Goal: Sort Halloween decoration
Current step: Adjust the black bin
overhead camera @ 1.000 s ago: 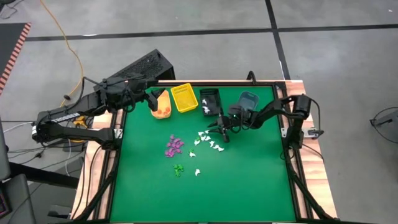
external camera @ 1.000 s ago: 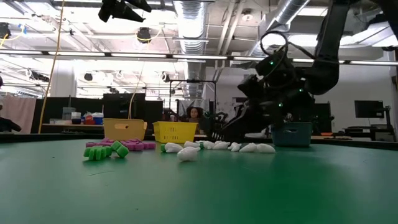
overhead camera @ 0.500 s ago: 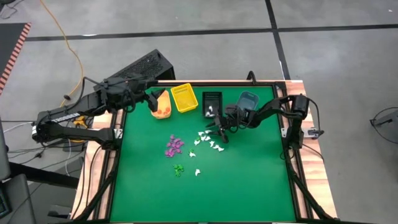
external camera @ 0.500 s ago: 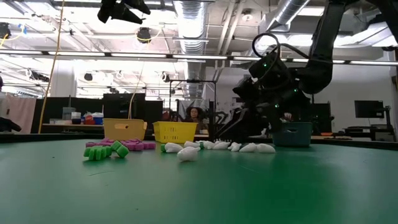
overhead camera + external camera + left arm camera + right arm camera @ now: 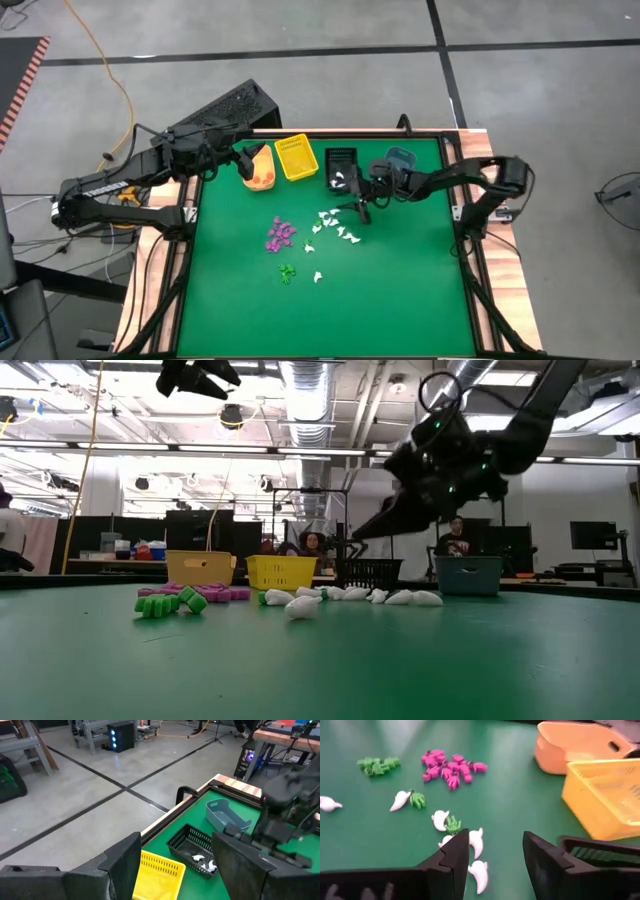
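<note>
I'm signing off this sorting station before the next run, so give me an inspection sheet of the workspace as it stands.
Surface: green table, wood-edged, flat.
Job's things: white trinkets scattered mid-table; purple trinkets clustered beside them; a few green trinkets nearer the front. Some white pieces already lie in the black bin.
Clutter: orange bin, yellow bin and grey-blue bin along the far edge with the black one.
Grippers: right gripper open, empty, raised over the white trinkets near the black bin; left gripper open, waiting by the orange bin.
Cables: yellow cable on the floor.
Surroundings: concrete floor; people behind the table.
</note>
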Robot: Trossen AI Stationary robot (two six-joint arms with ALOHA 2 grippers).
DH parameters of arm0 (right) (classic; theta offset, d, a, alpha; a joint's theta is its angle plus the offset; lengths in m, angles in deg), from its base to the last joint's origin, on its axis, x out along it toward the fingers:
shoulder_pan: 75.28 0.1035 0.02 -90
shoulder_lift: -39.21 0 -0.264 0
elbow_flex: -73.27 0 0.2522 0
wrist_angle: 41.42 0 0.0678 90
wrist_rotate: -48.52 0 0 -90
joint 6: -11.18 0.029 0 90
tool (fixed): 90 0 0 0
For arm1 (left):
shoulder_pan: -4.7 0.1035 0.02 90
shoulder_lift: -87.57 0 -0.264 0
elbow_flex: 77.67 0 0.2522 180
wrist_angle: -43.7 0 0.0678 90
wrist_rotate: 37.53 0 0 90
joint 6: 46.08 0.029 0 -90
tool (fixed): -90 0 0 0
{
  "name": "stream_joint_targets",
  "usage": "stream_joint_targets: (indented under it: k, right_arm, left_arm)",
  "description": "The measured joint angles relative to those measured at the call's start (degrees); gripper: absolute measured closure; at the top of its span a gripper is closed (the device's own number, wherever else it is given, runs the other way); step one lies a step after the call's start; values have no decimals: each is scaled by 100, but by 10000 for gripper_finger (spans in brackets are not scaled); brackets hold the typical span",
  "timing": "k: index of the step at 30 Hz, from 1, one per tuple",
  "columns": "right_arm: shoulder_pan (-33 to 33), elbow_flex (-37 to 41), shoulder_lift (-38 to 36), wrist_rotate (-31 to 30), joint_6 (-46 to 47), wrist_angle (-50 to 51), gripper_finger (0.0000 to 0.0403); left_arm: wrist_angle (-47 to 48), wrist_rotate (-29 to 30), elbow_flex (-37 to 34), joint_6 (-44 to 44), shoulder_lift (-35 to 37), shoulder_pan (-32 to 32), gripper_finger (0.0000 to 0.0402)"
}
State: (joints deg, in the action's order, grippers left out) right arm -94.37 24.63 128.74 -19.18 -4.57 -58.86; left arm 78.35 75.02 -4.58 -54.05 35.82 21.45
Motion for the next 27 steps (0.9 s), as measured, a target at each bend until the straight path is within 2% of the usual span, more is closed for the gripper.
stream_joint_targets:
  k: [4,9,15,27]
  right_arm:
    - [38,-1,-305,-6,294,712,234]
    - [152,3,13,-253,315,1115,254]
    - [4,4,643,-798,192,784,275]
    - [-553,-73,650,-893,-6,283,278]
  left_arm:
    - [56,0,0,6,-2,0,170]
    - [63,1,0,26,-2,0,170]
    - [76,-2,0,22,-2,-1,170]
    - [126,49,0,86,-2,0,170]
